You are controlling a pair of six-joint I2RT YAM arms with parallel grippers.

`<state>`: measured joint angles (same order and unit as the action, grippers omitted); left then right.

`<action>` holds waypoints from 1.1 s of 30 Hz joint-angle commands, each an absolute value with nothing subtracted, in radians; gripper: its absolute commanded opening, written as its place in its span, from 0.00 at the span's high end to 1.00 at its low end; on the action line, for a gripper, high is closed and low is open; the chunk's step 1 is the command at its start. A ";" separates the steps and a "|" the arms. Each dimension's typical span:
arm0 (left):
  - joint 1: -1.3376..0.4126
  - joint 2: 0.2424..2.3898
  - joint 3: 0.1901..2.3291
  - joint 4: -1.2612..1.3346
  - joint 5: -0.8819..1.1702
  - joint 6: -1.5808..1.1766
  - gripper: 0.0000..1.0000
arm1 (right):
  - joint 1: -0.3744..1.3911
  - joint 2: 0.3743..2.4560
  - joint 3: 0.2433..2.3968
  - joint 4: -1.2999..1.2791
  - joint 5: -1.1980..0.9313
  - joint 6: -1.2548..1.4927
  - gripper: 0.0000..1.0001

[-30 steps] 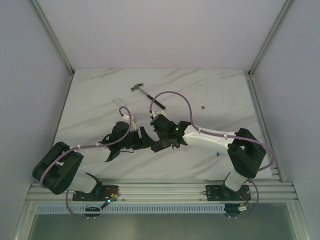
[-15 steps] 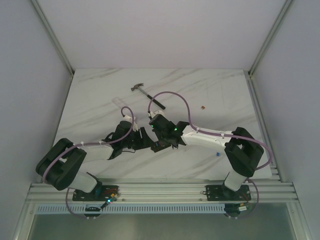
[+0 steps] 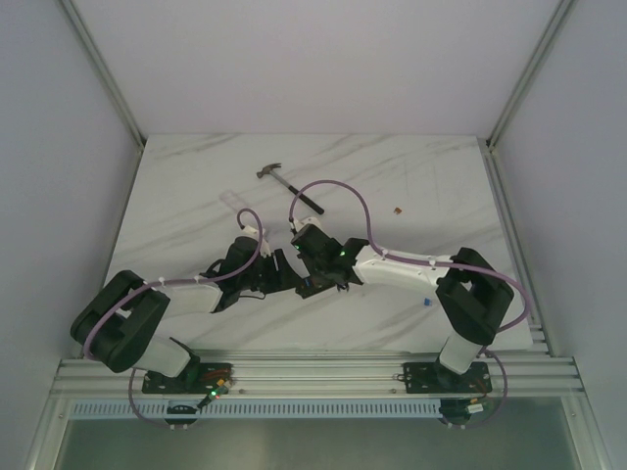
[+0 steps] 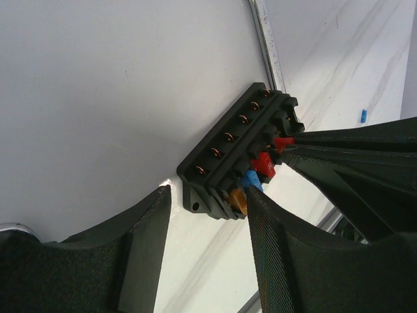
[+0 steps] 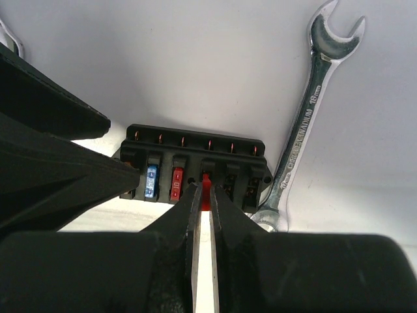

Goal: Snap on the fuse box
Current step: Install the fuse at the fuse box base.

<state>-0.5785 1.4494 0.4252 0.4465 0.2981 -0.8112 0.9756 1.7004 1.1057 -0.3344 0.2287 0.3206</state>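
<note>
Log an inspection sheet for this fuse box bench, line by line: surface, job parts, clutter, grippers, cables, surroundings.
Surface: white marbled table with grey veins.
Job's things: fuse box lying flat; blue fuse and seated red fuse in their slots; held red fuse at the next slot.
Clutter: hammer; silver wrench by the box's end; loose red piece and blue piece.
Grippers: right gripper shut on the held red fuse; left gripper straddles the box's end, grip unclear.
Cables: purple cables loop over both arms.
Surroundings: white walls, aluminium frame; nothing else seen.
</note>
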 commanded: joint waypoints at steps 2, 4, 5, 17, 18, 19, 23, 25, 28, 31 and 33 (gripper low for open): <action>-0.584 1.461 0.438 0.423 0.285 -0.812 0.41 | 0.982 1.726 1.104 -0.322 0.244 0.339 1.00; -0.583 1.463 0.440 0.424 0.284 -0.811 0.41 | 0.982 1.726 1.104 -0.322 0.252 0.350 1.00; -0.583 1.464 0.438 0.425 0.284 -0.811 0.41 | 0.983 1.727 1.104 -0.322 0.255 0.353 1.00; -0.584 1.469 0.439 0.426 0.286 -0.812 0.42 | 0.982 1.736 1.094 -0.323 0.272 0.382 1.00; -0.584 1.470 0.439 0.426 0.286 -0.812 0.42 | 0.983 1.739 1.093 -0.323 0.269 0.381 1.00; -0.584 1.470 0.439 0.426 0.286 -0.811 0.42 | 0.982 1.741 1.091 -0.323 0.267 0.382 1.00; -0.584 1.474 0.437 0.425 0.284 -0.814 0.42 | 0.982 1.747 1.086 -0.331 0.262 0.382 1.00; -0.584 1.474 0.438 0.425 0.282 -0.813 0.42 | 0.982 1.750 1.082 -0.335 0.260 0.382 1.00; -0.584 1.475 0.437 0.422 0.279 -0.814 0.42 | 0.983 1.754 1.081 -0.346 0.258 0.382 1.00; -0.584 1.474 0.437 0.417 0.275 -0.814 0.42 | 0.983 1.757 1.081 -0.354 0.256 0.385 1.00; -0.583 1.471 0.438 0.413 0.271 -0.813 0.42 | 0.984 1.763 1.086 -0.363 0.262 0.388 1.00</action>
